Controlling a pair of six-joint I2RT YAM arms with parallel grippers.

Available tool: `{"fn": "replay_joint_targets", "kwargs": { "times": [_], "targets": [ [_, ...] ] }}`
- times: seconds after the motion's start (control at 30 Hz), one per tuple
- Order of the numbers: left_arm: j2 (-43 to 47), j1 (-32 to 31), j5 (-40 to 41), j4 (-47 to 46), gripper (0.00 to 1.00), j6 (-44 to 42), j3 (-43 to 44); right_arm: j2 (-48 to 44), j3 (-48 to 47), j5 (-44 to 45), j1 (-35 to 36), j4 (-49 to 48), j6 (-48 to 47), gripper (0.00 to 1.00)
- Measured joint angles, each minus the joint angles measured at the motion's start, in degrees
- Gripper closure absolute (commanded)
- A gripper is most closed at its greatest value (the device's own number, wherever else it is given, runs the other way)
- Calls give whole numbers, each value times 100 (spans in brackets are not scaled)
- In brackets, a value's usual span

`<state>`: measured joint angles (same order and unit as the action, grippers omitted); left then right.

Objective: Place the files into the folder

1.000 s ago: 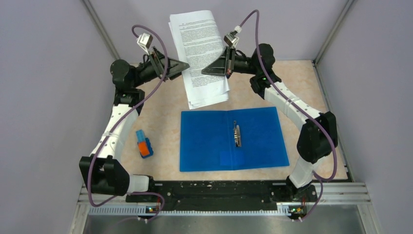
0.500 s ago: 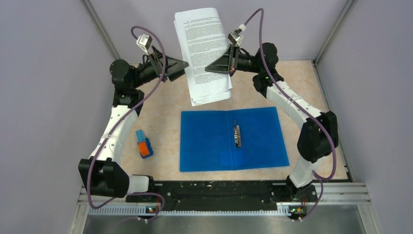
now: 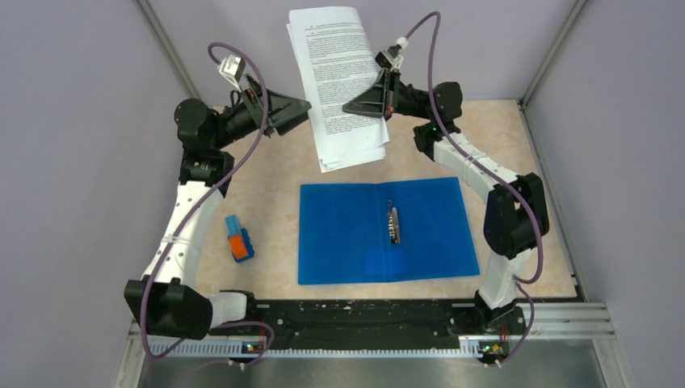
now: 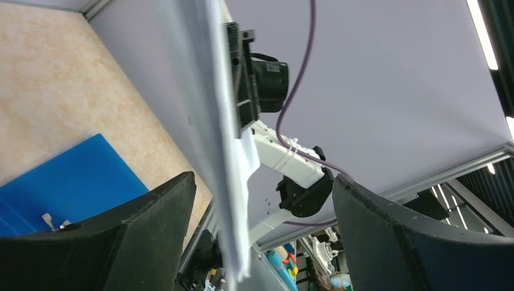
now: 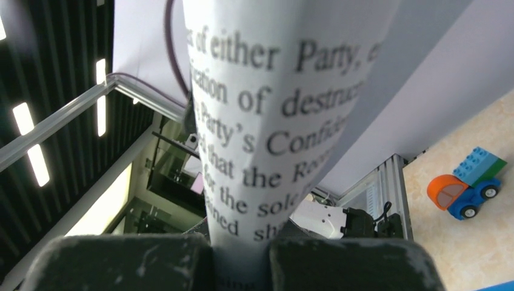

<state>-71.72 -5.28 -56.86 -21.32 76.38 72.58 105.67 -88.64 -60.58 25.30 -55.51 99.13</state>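
Right jaws are pinched tight on the files (image 3: 335,81), gripping the stack's right edge and holding it up in the air, over the far side of the surface (image 3: 266,202) beyond the folder (image 3: 339,234). Left jaws are spread wide at the stack's left edge, with the sheets edge-on between them, not clamped. Folder's lying open and flat, metal clip (image 3: 393,225) in the middle. Little orange-and-blue toy (image 3: 238,240) sits off to its left.

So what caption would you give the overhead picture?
Right claw holds the files up beyond the open blue folder; left claw open at their edge.
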Motion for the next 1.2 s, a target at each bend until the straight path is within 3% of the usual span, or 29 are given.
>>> {"fn": "replay_joint_targets", "kwargs": {
  "times": [0.2,0.47,0.63,0.73,0.9,1.03,1.2],
  "targets": [
    [-4,-2,90,516,8,-365,0,0,-33,-2,0,-498,387,100],
    [-199,-181,96,155,7,-199,39,0,-42,-20,0,-472,374,100],
    [-411,-308,101,-208,18,61,151,0,-42,-46,2,-286,197,100],
    [-448,-330,101,-321,30,177,164,-2,-42,-68,4,109,-162,100],
    [-448,-337,101,-354,49,181,205,-59,-61,-20,4,1628,-1331,100],
    [-446,-337,105,-76,50,-33,315,-157,-181,76,4,2645,-2118,100],
    [-446,-348,166,452,45,-437,411,-365,-260,129,7,3180,-2612,100]
  ]
}}
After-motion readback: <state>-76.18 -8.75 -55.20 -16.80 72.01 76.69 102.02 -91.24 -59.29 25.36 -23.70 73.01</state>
